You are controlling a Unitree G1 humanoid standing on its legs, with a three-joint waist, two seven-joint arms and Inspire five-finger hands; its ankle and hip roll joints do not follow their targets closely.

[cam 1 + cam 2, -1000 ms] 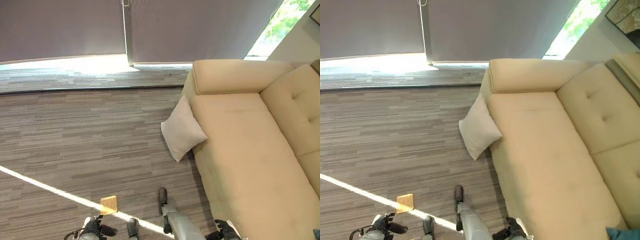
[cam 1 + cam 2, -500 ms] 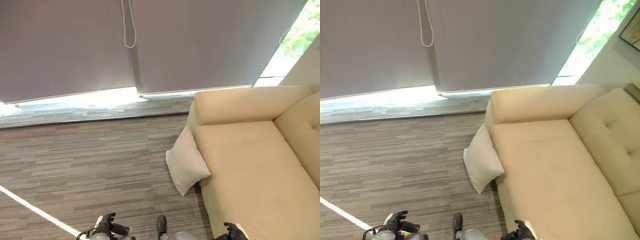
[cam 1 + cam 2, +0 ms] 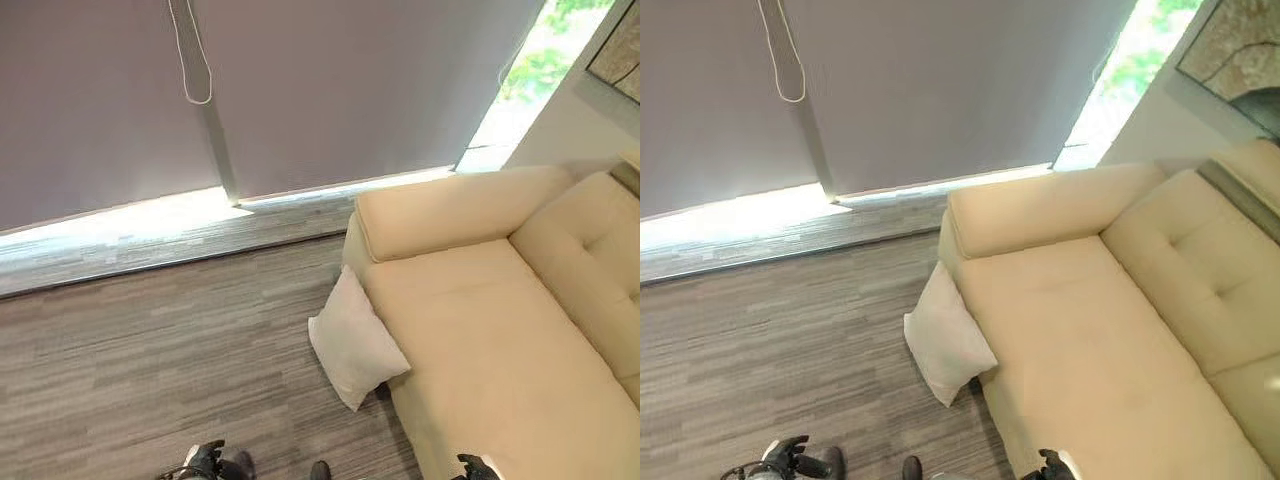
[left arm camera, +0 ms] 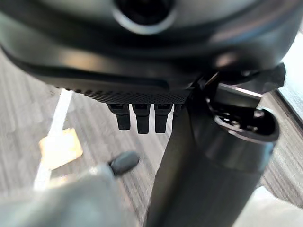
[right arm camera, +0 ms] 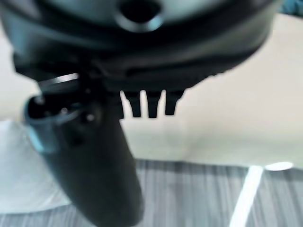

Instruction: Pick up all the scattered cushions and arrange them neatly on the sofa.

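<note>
One white cushion (image 3: pixel 355 338) stands on the floor (image 3: pixel 150 370), leaning against the beige sofa (image 3: pixel 480 330) front, near its armrest; not yet picked up, sofa seat bare. Left hand (image 4: pixel 142 116) & right hand (image 5: pixel 147 106) hang low w/ fingers straight, holding nothing. Grey striped carpet, drawn grey blind (image 3: pixel 330 90), bright window strip behind.

Sofa (image 3: pixel 480 340) as landmark: fills the right side, armrest (image 3: pixel 450 205) at its far end, backrest (image 3: pixel 590 250) along its right edge. Cushion (image 3: pixel 352 340) stands on the floor (image 3: pixel 150 370), leaning against the sofa's left side, just below the armrest. Window blind (image 3: pixel 330 90) runs behind the sofa and floor, its cord (image 3: pixel 190 60) hanging far left of the sofa. Left hand (image 3: pixel 205 462) on the near edge, left of the cushion; right hand (image 3: pixel 478 467) over the sofa's near end.
</note>
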